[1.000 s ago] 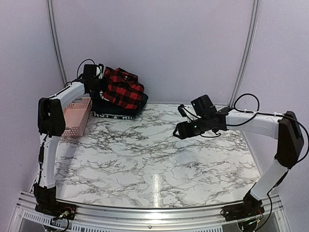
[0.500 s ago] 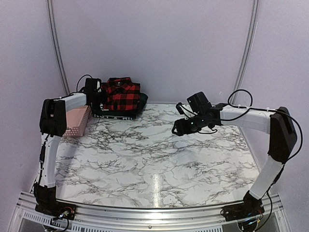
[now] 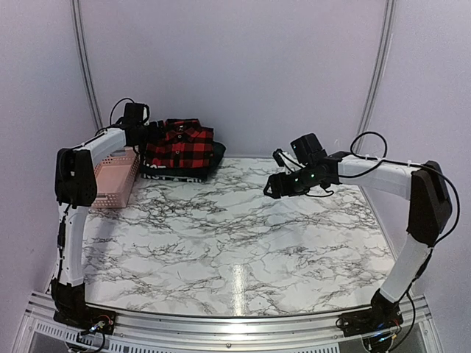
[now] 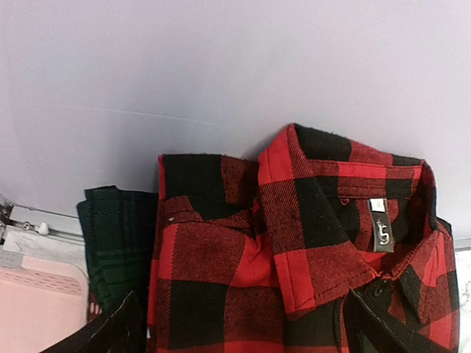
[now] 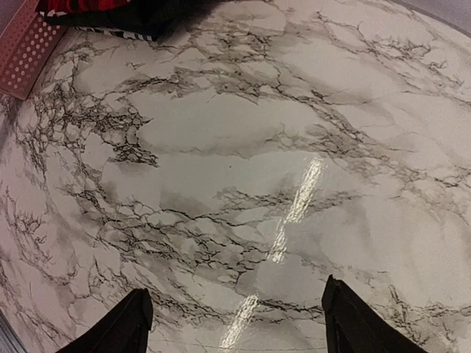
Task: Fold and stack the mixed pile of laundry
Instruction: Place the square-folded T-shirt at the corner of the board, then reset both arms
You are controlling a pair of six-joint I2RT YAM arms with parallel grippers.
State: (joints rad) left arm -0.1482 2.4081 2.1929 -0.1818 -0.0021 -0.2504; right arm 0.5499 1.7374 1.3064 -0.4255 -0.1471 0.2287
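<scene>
The red-and-black checked shirt (image 3: pixel 180 143) lies folded, collar up, on top of the stack at the back left. Under it sit a dark green plaid piece (image 4: pixel 110 235) and a navy piece with a white lettered band (image 3: pixel 173 176). My left gripper (image 3: pixel 151 136) hovers at the shirt's left edge, open; in the left wrist view its fingers straddle the shirt (image 4: pixel 294 243) without gripping it. My right gripper (image 3: pixel 274 190) hangs open above bare marble (image 5: pixel 235 184) right of centre, nothing between its fingers. The stack's corner (image 5: pixel 140 18) shows at the top left of the right wrist view.
A pink perforated basket (image 3: pixel 118 176) lies against the stack's left side, below my left forearm. The back wall stands close behind the stack. Marble tabletop (image 3: pixel 235 235) stretches from the stack to the near rail.
My left gripper has opened and let go of the checked shirt, which now lies flat on the stack. My right gripper has opened wider and shifted slightly toward the back.
</scene>
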